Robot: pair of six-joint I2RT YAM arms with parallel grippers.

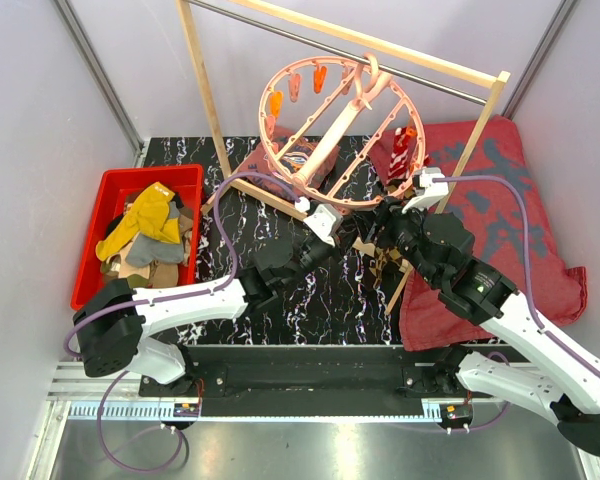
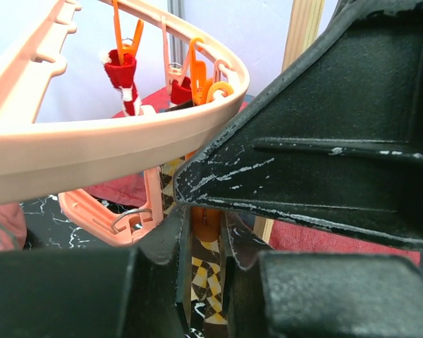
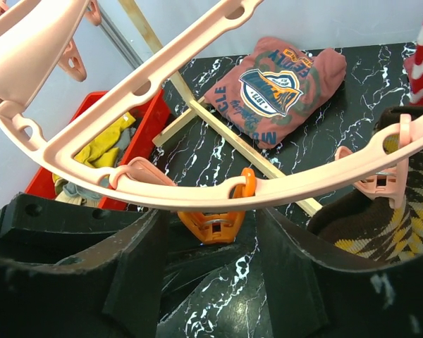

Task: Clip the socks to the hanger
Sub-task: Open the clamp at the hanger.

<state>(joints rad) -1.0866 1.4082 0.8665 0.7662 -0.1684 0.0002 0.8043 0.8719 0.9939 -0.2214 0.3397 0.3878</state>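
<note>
Left gripper [image 2: 204, 238] pinches an orange clip [image 2: 206, 218], argyle sock [image 2: 206, 278] half hidden; right gripper [image 3: 213, 236] open

The round salmon-pink plastic ring hanger [image 1: 332, 138] carries small orange plastic clips [image 1: 275, 102] on its rim. On the hanger's right side hangs a red-and-white striped soft sock [image 1: 402, 150]; at its near edge, a brown-and-tan argyle-diamond soft sock [image 2: 208, 274]. Left of the hanger, a bright red plastic bin [image 1: 130, 178] holds a mustard-yellow soft sock [image 1: 152, 212] and a plain grey soft sock [image 1: 150, 248]. Right of it lies a large dark-red cloth [image 1: 500, 150] with grey patterning. Under it, the tabletop [image 1: 320, 300] is black marble veined white.
</note>
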